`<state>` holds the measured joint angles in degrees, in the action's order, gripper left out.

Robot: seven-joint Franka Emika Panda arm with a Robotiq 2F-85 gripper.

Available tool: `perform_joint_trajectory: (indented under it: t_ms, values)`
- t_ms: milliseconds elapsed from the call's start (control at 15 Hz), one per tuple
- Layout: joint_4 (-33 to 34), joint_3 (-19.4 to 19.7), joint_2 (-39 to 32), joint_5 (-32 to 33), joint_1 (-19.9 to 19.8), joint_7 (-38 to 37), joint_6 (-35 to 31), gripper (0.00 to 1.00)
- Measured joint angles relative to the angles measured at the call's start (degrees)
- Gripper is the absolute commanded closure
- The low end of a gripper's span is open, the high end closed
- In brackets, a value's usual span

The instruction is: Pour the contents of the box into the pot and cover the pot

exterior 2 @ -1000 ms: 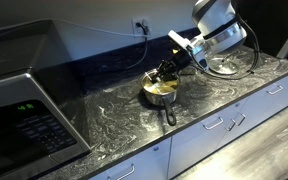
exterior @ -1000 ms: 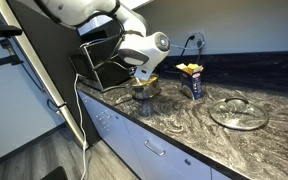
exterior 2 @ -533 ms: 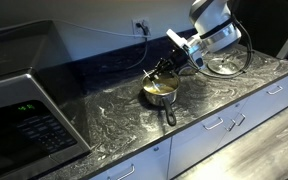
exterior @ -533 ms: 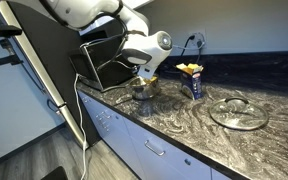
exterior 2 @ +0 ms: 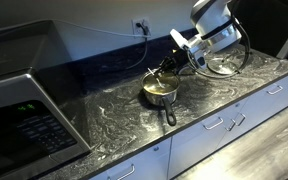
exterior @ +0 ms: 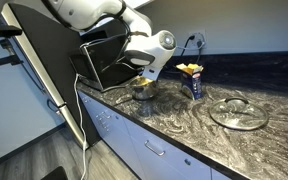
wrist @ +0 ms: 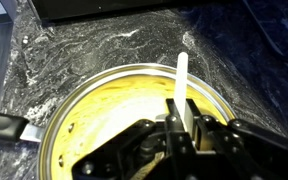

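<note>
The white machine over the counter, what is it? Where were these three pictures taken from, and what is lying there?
It is a robot arm with a two-fingered hand at its end, steered by a person. Two pictures come from cameras standing in the room at different spots; the third from a camera on the wrist, looking down past the hand. On the dark marbled counter stand a steel pot that looks yellow inside and a blue box; a glass lid lies flat nearby. A microwave shows in an exterior view. The hand hangs shut over the pot; a thin white strip sticks out between its fingers, and I cannot tell what it is.
</note>
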<state>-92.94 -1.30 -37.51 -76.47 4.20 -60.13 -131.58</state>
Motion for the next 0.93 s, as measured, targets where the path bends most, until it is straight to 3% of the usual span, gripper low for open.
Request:
perform_joint_trajectory:
  t_ms: [467, 933]
  values:
    - [-0.82, 0.44, 0.25, 6.77, 0.04, -9.49, 1.14, 0.97]
    - [0.05, -0.08, 0.68, 6.31, -1.09, -10.07, 11.01, 0.97]
